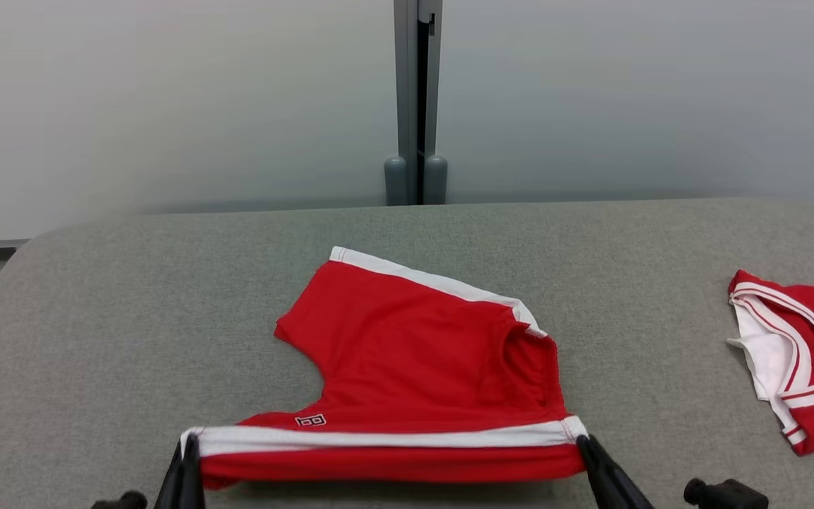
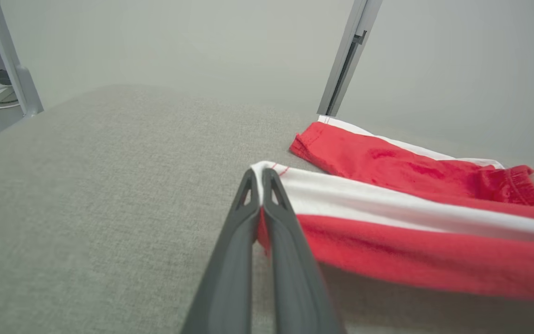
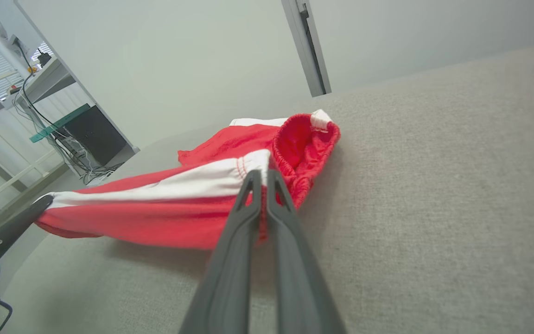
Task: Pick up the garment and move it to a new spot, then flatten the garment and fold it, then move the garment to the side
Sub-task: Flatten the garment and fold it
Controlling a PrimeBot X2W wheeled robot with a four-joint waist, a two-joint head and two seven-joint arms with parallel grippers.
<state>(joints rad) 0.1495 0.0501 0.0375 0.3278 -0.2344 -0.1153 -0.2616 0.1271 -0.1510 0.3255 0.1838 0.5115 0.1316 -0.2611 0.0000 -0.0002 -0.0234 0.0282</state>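
The garment is a pair of red shorts with white side stripes, lying on the grey table. Its near edge is lifted and stretched taut between my two grippers. My left gripper is shut on the left end of the white stripe. My right gripper is shut on the right end, by the elastic waistband. In the left wrist view the left gripper pinches the corner; in the right wrist view the right gripper pinches the stripe's stitched end.
A second red and white garment lies at the table's right edge. A grey post stands against the wall behind the table. Bare grey surface lies to the left and behind the shorts.
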